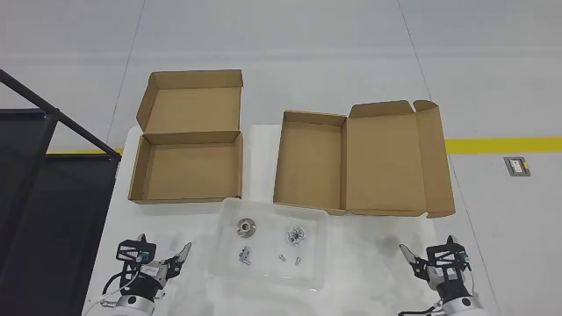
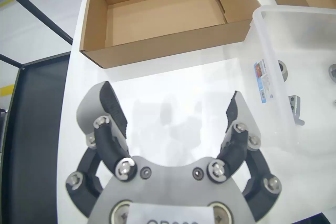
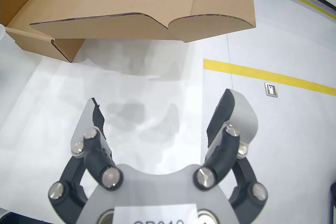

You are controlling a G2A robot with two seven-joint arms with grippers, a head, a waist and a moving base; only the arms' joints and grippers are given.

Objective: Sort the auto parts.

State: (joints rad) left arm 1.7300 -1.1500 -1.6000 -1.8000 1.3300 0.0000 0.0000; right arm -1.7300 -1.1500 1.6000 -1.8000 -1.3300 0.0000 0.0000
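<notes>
both hands wait at the near edge of the tabletop [image 1: 369, 246], one on each side of the bin [image 1: 274, 202]. left hand [image 2: 170, 93] is spread wide and holds nothing, hanging over bare surface just beside the bin's wall. right hand [image 3: 160, 97] is just as wide and holds nothing, well apart from the bin on the other side.

the auto parts all lie in the clear bin between the arms: a round hub [image 1: 247, 225], a second round part, two small pins [image 1: 293, 234] and a bracket [image 1: 244, 255] nearer the robot. the clear walls let the wrist camera see the metal through the side.

beyond the bin stand two cardboard boxes. left box [image 1: 184, 171] has its lid folded back and away, and the right box [image 1: 309, 162] has its lid [image 1: 386, 158] laid out flat to the side. this is probably so that parts can be dropped straight in from above. nothing shows inside either box, so sorting looks not yet begun. each arm sits nearest one box, which suggests each serves its own side, and the wide jaws suit a first reach into the bin.
</notes>
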